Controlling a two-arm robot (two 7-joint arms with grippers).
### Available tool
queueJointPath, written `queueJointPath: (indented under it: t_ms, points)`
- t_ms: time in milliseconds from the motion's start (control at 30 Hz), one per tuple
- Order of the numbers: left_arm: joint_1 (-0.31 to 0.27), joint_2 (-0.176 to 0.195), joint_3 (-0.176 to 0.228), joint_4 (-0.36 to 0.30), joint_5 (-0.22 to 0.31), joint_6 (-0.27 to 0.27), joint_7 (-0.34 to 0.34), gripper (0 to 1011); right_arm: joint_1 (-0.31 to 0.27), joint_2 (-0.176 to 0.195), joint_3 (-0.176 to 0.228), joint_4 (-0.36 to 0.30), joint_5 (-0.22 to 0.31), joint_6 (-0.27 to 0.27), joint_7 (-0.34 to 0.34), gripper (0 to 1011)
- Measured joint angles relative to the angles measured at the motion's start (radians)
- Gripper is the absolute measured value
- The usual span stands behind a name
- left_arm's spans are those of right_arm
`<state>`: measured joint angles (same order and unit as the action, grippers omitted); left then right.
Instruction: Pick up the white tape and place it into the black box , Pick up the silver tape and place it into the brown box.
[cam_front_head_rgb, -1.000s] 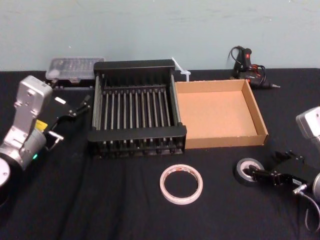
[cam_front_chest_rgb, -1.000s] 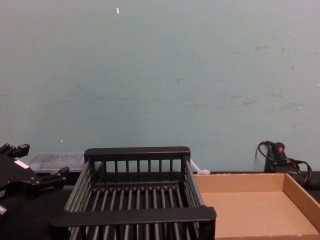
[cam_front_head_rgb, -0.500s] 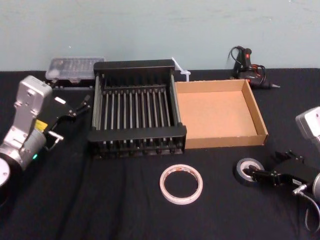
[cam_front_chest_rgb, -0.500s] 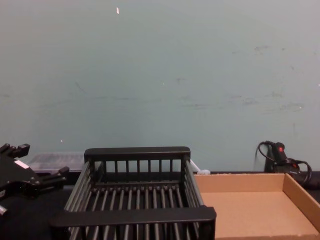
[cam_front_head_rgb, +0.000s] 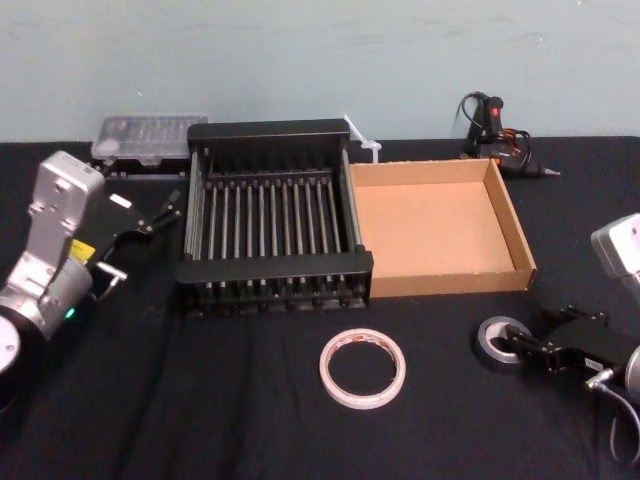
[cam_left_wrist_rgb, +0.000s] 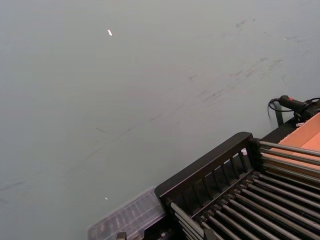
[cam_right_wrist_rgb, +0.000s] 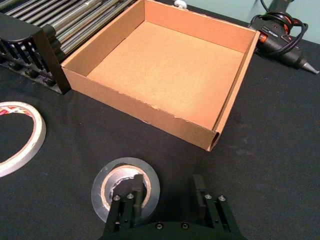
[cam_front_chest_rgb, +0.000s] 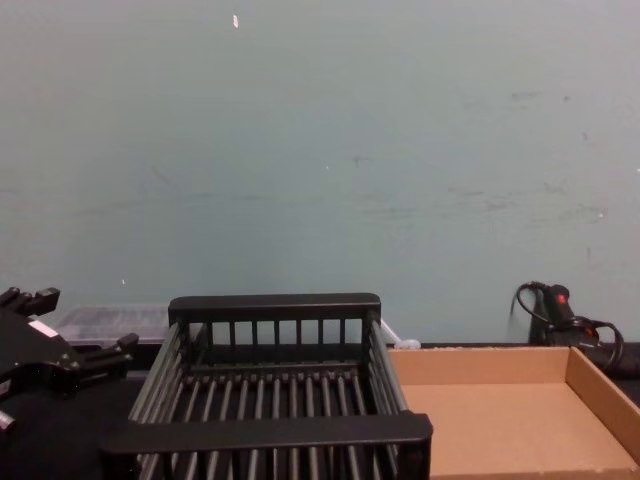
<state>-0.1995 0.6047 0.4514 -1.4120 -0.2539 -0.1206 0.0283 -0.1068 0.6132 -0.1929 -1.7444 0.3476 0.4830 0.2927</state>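
Near the counter's (cam_front_head_rgb: 200, 400) front right corner, right claw (cam_right_wrist_rgb: 165, 186) spreads astride silver tape (cam_right_wrist_rgb: 125, 163); left claw (cam_front_head_rgb: 160, 212) parked open; white tape's (cam_front_head_rgb: 363, 368) red print illegible.

You're at workshop-style bench: black-draped table (cam_front_head_rgb: 200, 420), bare scuffed teal wall (cam_front_head_rgb: 300, 60) behind, corded glue gun (cam_front_head_rgb: 492, 128) back right, clear plastic parts case (cam_front_head_rgb: 150, 135) back left

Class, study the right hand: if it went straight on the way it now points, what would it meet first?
Most likely the silver tape: the right hand's open fingers seem to straddle one side of its rim. Depth is unclear.
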Motion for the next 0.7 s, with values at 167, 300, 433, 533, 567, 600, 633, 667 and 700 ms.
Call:
queueJointPath:
  t_ms: [167, 300, 433, 533, 567, 600, 633, 667, 700]
  points:
    - [0.000, 0.000, 0.000, 0.000, 0.000, 0.000, 0.000, 1001, 0.000, 0.000, 0.000, 0.000, 0.000, 0.000, 0.000, 453]
    - [0.000, 0.000, 0.000, 0.000, 0.000, 0.000, 0.000, 1001, 0.000, 0.000, 0.000, 0.000, 0.001, -0.001, 0.000, 334]
    - [0.000, 0.000, 0.000, 0.000, 0.000, 0.000, 0.000, 1001, 0.000, 0.000, 0.000, 0.000, 0.001, -0.001, -0.001, 241]
    - [0.000, 0.000, 0.000, 0.000, 0.000, 0.000, 0.000, 1001, 0.000, 0.000, 0.000, 0.000, 0.001, -0.001, -0.001, 147]
    - [0.000, 0.000, 0.000, 0.000, 0.000, 0.000, 0.000, 1001, 0.000, 0.000, 0.000, 0.000, 0.001, -0.001, -0.001, 144]
    - [0.000, 0.000, 0.000, 0.000, 0.000, 0.000, 0.000, 1001, 0.000, 0.000, 0.000, 0.000, 0.001, -0.001, -0.001, 144]
    - [0.000, 0.000, 0.000, 0.000, 0.000, 0.000, 0.000, 1001, 0.000, 0.000, 0.000, 0.000, 0.001, -0.001, -0.001, 144]
    - [0.000, 0.000, 0.000, 0.000, 0.000, 0.000, 0.000, 1001, 0.000, 0.000, 0.000, 0.000, 0.001, -0.001, -0.001, 144]
    - [0.000, 0.000, 0.000, 0.000, 0.000, 0.000, 0.000, 1001, 0.000, 0.000, 0.000, 0.000, 0.001, -0.001, -0.001, 144]
